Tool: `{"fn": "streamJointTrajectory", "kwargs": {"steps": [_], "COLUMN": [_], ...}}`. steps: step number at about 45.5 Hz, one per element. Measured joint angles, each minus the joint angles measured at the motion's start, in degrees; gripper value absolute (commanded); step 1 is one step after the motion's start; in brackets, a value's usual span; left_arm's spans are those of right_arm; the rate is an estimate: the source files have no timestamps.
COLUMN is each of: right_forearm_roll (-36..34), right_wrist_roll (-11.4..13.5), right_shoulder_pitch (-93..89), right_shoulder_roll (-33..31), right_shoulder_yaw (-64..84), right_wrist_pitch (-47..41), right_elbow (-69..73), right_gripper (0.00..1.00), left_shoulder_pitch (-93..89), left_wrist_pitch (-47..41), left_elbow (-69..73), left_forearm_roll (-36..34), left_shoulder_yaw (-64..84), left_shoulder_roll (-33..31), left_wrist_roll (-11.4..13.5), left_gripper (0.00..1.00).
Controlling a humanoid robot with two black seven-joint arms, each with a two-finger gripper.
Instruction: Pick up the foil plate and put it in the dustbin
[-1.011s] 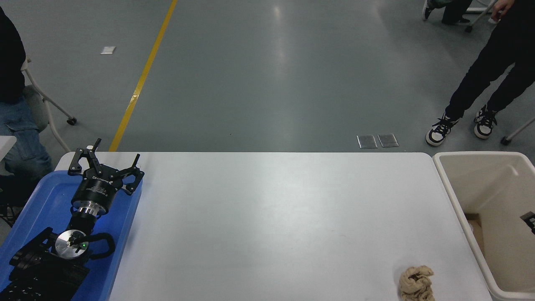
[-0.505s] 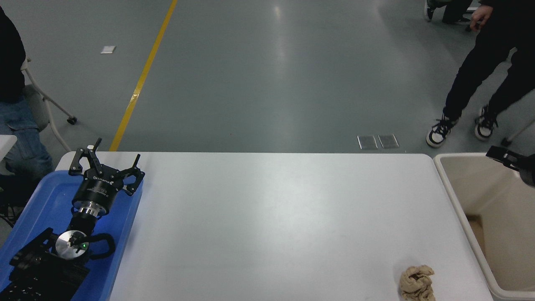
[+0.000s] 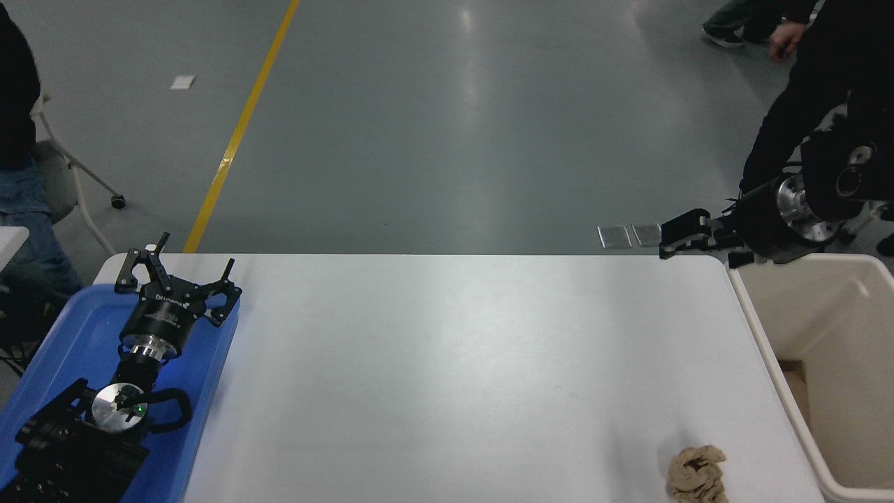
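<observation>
The foil plate shows nowhere in this view. The beige dustbin (image 3: 772,349) stands off the table's right end, and only part of its inside shows. My right gripper (image 3: 688,234) reaches in from the right edge and hangs over the table's far right corner, just left of the dustbin's far rim, pointing left. Nothing shows in it. My left gripper (image 3: 178,276) is parked open and empty over the blue tray (image 3: 77,328) at the lower left.
A small tan wad of paper (image 3: 696,474) lies near the table's front right. A person in black (image 3: 803,105) stands beyond the dustbin. Another person (image 3: 21,209) sits by a chair at the far left.
My right arm has risen out of the dustbin and swung left, so its gripper now hangs over the table's far right corner. The person at the far right has shifted.
</observation>
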State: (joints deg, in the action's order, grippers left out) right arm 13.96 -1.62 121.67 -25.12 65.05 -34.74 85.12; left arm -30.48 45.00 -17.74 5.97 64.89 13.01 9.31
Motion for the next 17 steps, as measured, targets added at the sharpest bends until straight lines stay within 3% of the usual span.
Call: {"fn": "streamJointTrajectory", "kwargs": {"steps": [17], "right_forearm_roll": [-2.6], "right_wrist_roll": [0.0], "right_shoulder_pitch": [2.1], "right_shoulder_roll": [7.4], "right_shoulder_yaw": [0.9], "right_wrist_pitch": [-6.6], "right_elbow": [2.7], "right_gripper": [1.0], "left_shoulder_pitch": [0.1], "left_wrist_pitch": [0.0], "left_elbow": [0.0], "left_forearm_roll": [0.0], "left_shoulder_yaw": [0.1], "left_shoulder_roll": [0.0], "left_wrist_roll": [0.1], "left_gripper": [0.99]}}
